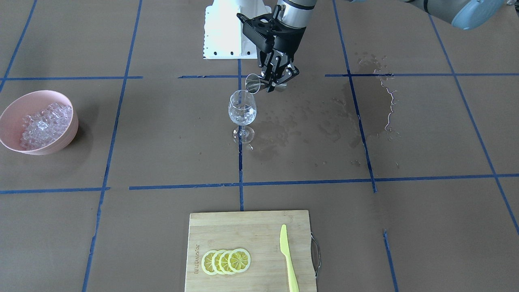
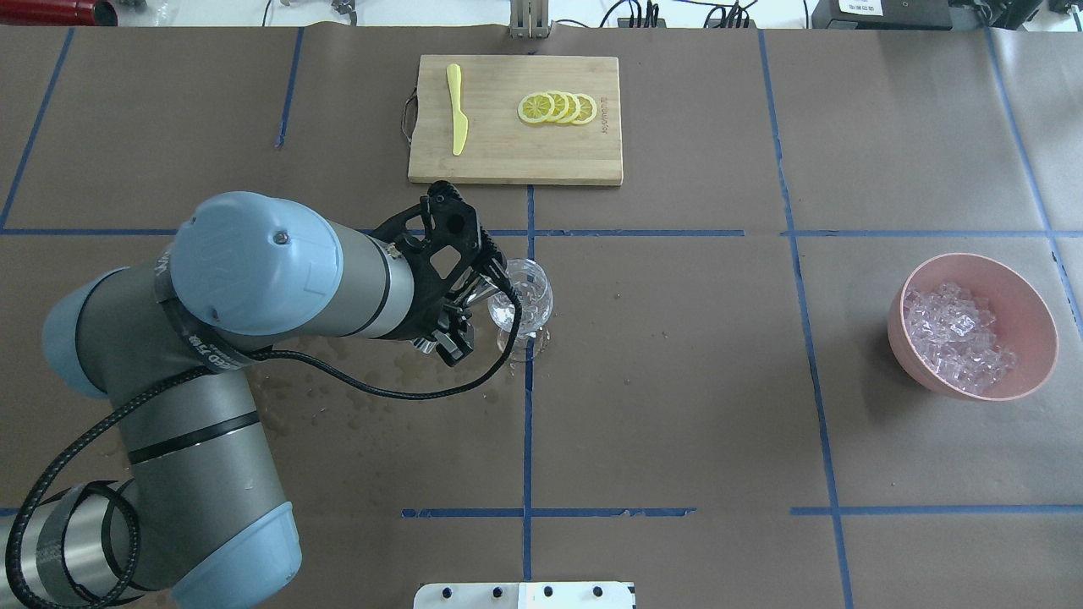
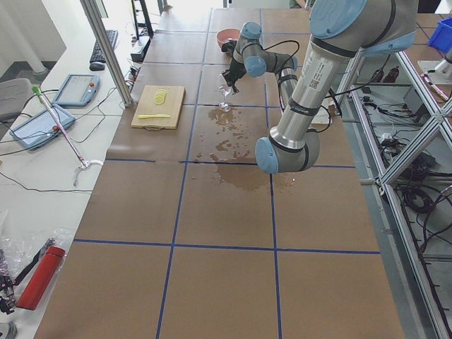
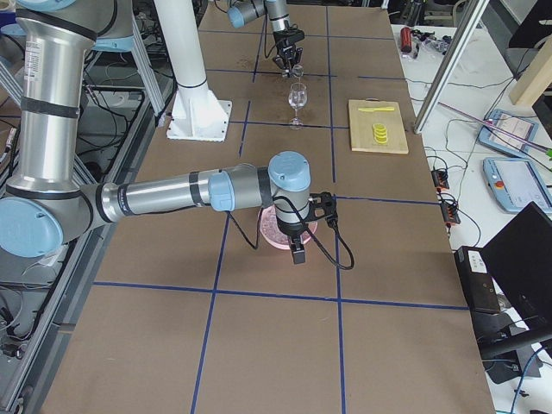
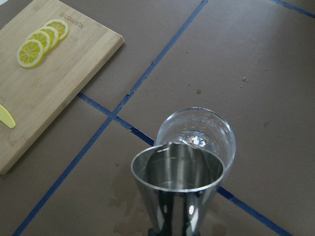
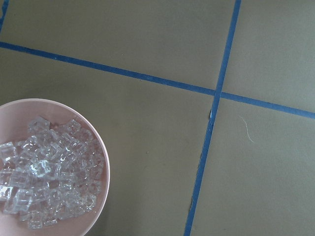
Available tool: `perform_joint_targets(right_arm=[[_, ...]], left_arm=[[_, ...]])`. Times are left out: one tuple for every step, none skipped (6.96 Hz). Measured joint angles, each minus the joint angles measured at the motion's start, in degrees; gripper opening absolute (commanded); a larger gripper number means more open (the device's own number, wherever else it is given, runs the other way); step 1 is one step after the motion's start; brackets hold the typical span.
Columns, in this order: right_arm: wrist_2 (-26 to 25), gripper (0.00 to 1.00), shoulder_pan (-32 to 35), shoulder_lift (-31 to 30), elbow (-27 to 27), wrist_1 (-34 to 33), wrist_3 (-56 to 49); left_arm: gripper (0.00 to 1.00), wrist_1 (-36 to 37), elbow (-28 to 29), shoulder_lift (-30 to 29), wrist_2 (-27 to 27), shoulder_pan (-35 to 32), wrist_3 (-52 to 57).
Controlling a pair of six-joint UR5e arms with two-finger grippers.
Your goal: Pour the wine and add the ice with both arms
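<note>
The left gripper (image 1: 277, 81) has its jaws clamped on the middle of a double-ended steel jigger (image 1: 253, 84). The jigger is tipped nearly level, so one mouth reaches out from the jaws over the rim of the wine glass (image 1: 242, 110). The glass stands upright just below and ahead of the jaws, with a little clear wine (image 1: 242, 117) in its bowl (hard to separate from the glints). Wet patches (image 1: 324, 121) darken the paper beneath and behind these jaws. The right gripper (image 4: 298, 255) hangs beside the pink bowl (image 6: 105, 169); I cannot tell its jaws' gap. The ice (image 6: 47, 172) is heaped in that bowl, off to the side of those jaws.
</note>
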Motion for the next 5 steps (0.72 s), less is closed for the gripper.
perform_joint_targets(right_arm=[[0.0,1.0,0.0,0.0,0.0,0.0,0.0],[0.0,1.0,0.0,0.0,0.0,0.0,0.0],[0.0,1.0,0.0,0.0,0.0,0.0,0.0],[0.0,1.0,0.0,-0.1,0.0,0.0,0.0],[0.0,1.0,0.0,-0.1,0.0,0.0,0.0]], left_arm=[[0.0,2.0,0.0,-1.0,0.0,0.7,0.1],[0.0,3.2,0.0,-1.4,0.0,1.2,0.1],[0.0,4.1,0.0,-1.6,0.0,1.4,0.1],[0.0,4.9,0.0,-1.7,0.0,1.4,0.2],[0.0,6.2,0.1,-2.2,0.0,1.5,0.2]])
